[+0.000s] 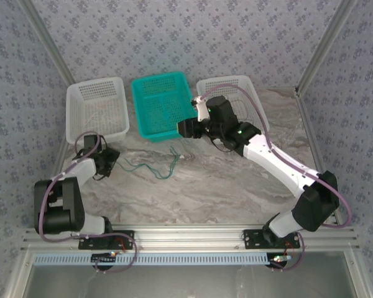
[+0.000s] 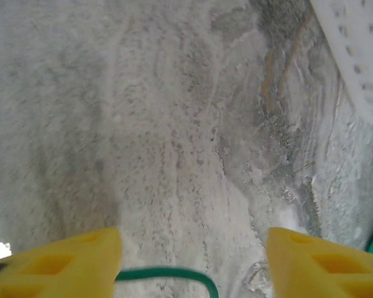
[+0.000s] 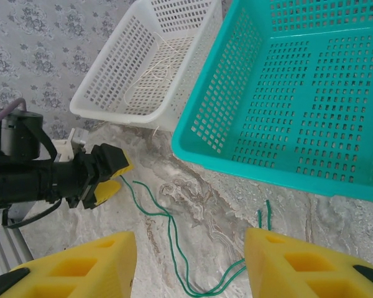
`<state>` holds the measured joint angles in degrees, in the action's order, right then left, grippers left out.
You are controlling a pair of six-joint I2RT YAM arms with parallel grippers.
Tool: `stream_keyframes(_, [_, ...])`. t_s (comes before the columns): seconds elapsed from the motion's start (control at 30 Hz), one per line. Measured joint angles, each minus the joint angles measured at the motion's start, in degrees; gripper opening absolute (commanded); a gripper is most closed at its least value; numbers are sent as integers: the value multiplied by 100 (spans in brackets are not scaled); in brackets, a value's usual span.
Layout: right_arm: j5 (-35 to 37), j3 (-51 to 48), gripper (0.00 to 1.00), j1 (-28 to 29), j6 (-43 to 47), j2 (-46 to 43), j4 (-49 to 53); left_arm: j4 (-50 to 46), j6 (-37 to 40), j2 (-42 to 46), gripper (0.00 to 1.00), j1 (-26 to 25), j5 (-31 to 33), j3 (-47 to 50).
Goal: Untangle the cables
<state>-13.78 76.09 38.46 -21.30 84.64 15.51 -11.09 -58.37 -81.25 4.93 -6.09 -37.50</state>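
The green cable (image 1: 150, 166) lies on the marble table (image 1: 236, 186) just in front of the teal basket (image 1: 137, 108). The left gripper (image 2: 193, 242) straddles one cable end with its jaws apart. That end is cropped by the frame edge, so contact is unclear. The right gripper (image 1: 184, 128) hangs over the basket's near rim, jaws parted and empty.

The space is enclosed by walls (image 1: 174, 37) covered in a pale blue-grey floral pattern. A table top (image 1: 224, 186) with a grey and white marbled finish, veined with brown, is laid out below them. Slanting aluminium posts (image 1: 321, 46) are set at the back corners, and a slotted aluminium rail (image 1: 193, 235) is fixed along the near edge. The scene is lit evenly and softly; only faint shadows are cast on the marble.
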Motion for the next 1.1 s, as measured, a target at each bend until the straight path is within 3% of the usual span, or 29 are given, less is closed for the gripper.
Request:
stream_keyframes(0.23, [52,0,52,0,2,-24,17,59,131,-107,0,0,-103,-24])
stream_keyframes(0.7, [44,0,54,-2,83,11,7,-1123,1467,1683,0,-81,-682,-791])
stream_keyframes(0.93, [-177,-13,67,249,282,435,-240,-1515,1963,2004,0,-734,-1034,-1545])
stream_keyframes(1.03, [-223,-201,86,619,568,695,-804,-1432,2055,2004,0,-986,-1281,-1716])
stream_keyframes(1.1, [-302,-350,90,857,778,929,-1198,-1322,2118,2002,0,-1123,-1401,-1725])
